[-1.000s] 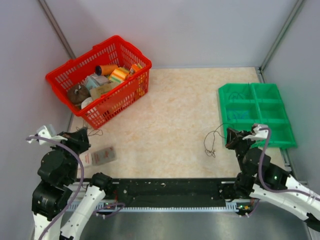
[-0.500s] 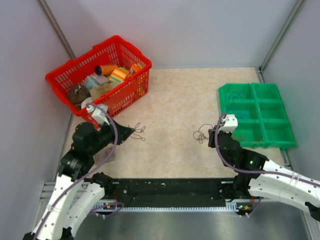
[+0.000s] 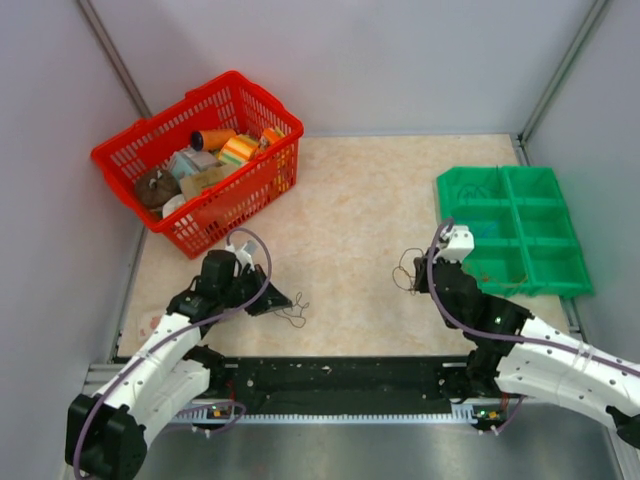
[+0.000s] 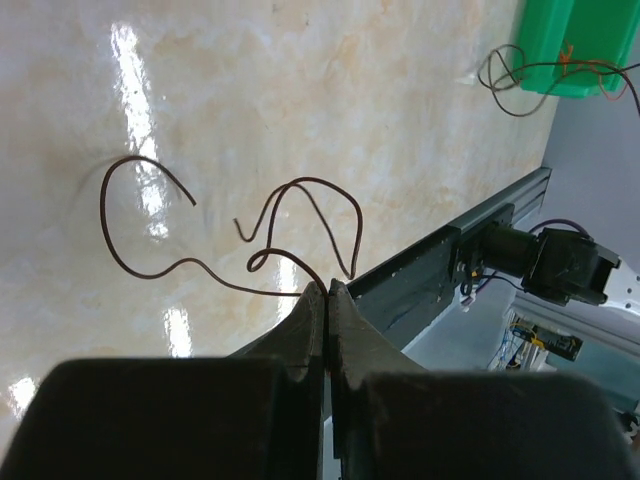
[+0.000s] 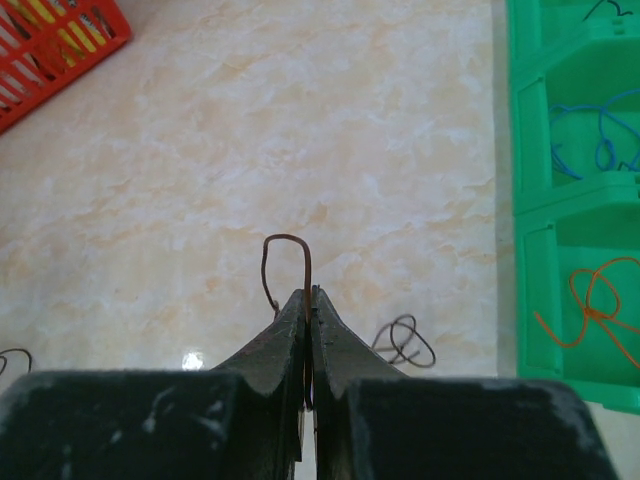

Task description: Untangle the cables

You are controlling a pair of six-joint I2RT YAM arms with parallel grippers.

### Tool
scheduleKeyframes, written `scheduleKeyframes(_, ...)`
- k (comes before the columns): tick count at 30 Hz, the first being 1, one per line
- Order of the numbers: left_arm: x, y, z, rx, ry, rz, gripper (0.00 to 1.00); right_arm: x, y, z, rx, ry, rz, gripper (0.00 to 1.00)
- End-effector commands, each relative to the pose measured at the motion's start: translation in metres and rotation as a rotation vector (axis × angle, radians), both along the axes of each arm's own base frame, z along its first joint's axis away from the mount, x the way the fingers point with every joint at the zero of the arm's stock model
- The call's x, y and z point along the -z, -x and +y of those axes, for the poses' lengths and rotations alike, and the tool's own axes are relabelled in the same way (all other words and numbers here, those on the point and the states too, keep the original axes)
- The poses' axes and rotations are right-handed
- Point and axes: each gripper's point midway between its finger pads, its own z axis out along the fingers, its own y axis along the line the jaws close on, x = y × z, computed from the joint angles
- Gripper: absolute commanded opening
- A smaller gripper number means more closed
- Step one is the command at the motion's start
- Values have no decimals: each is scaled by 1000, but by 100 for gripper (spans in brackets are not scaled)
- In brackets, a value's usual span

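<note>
The left arm [image 3: 165, 345] leans in from the near left corner, forearm low and angled right. The left gripper [image 4: 327, 290], close to the near edge, has its fingers pressed together, pinching a brown wire [image 4: 312, 181]. The right arm [image 3: 545, 350] stretches leftward from the near right corner. The right gripper [image 5: 308, 295] is likewise clamped tight on a wire loop [image 5: 285, 237].

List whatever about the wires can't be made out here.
Top view: the wire loops by the left gripper are too thin to count.
Right wrist view: the right gripper hides the bent wire's lower ends.
Left wrist view: the picture's right edge cuts off the dark wire beside the green tray.
</note>
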Motion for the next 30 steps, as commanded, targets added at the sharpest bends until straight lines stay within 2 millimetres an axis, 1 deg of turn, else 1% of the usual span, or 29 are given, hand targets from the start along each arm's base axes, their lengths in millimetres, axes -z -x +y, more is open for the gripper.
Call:
scheduleKeyframes(1,-25,-15,-9,29,57,-113,0,-11,-6,8,4,-47,-13,0)
scheduleKeyframes(4,-26,-17,-8,27,48,-123,0,-9,-9,10,4,-38,-5,0)
scheduleKeyframes(10,-20,-15,-8,33,43,-108,0,-5,-13,14,6,-29,9,0)
scheduleKeyframes(15,-20,-16,-10,40,46,-110,0,-5,-23,15,8,-46,37,0)
scheduleKeyframes(17,-20,-17,-10,43,46,-112,0,-12,-30,12,18,-64,41,0)
scheduleKeyframes(18,-20,-17,-10,42,45,-113,0,-20,-34,10,22,-66,30,0)
scheduleKeyframes(19,-20,-18,-10,42,44,-110,0,-33,-39,5,40,-63,3,0)
scheduleKeyframes(20,-20,-18,-10,43,44,-109,0,-50,-44,-4,71,-53,-37,0)
scheduleKeyframes(21,-21,-19,-11,45,45,-108,0,-67,-48,-18,129,-19,-81,0)
scheduleKeyframes(22,-22,-19,-11,50,47,-106,0,-84,-53,-39,230,21,-118,0)
scheduleKeyframes(24,-26,-20,-12,53,51,-105,0,-112,-56,-86,454,72,-155,0)
scheduleKeyframes(26,-30,-22,-13,50,52,-116,0,-136,-57,-124,608,70,-187,0)
scheduleKeyframes(27,-32,-22,-13,48,54,-119,0,-143,-57,-143,680,47,-199,0)
scheduleKeyframes(28,-34,-23,-13,47,54,-123,0,-149,-56,-158,729,25,-210,0)
scheduleKeyframes(30,-36,-23,-13,47,55,-122,0,-157,-51,-195,867,-6,-231,0)
